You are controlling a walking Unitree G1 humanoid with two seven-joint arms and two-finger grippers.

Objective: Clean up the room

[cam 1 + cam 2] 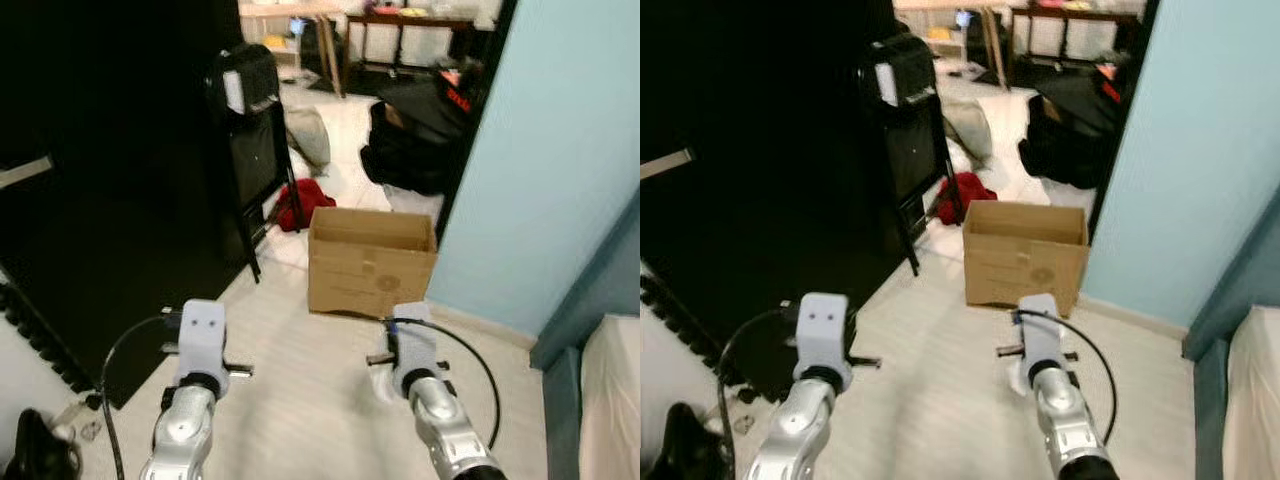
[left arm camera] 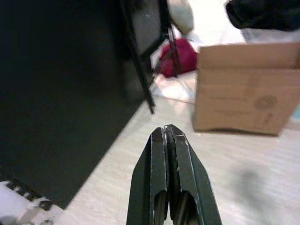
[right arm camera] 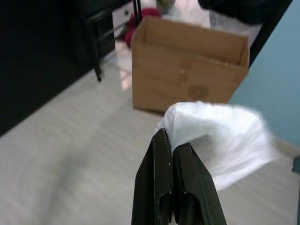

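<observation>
An open brown cardboard box (image 1: 372, 262) stands on the pale floor a short way ahead, against the light blue wall. My right gripper (image 3: 172, 142) is shut on a white soft cloth (image 3: 220, 140), held above the floor just short of the box (image 3: 187, 79). My left gripper (image 2: 168, 130) is shut with nothing in it, hanging over the floor to the left of the box (image 2: 243, 89). A red cloth (image 1: 304, 203) lies on the floor behind the box, at the foot of a black folding stand (image 1: 252, 150).
A dark cabinet (image 1: 110, 200) lines the left side. Beyond the doorway lie a black heap of bags (image 1: 420, 125) and a grey cushion (image 1: 311, 135). A bed corner (image 1: 612, 400) shows at the right, a black object (image 1: 38, 450) at the bottom left.
</observation>
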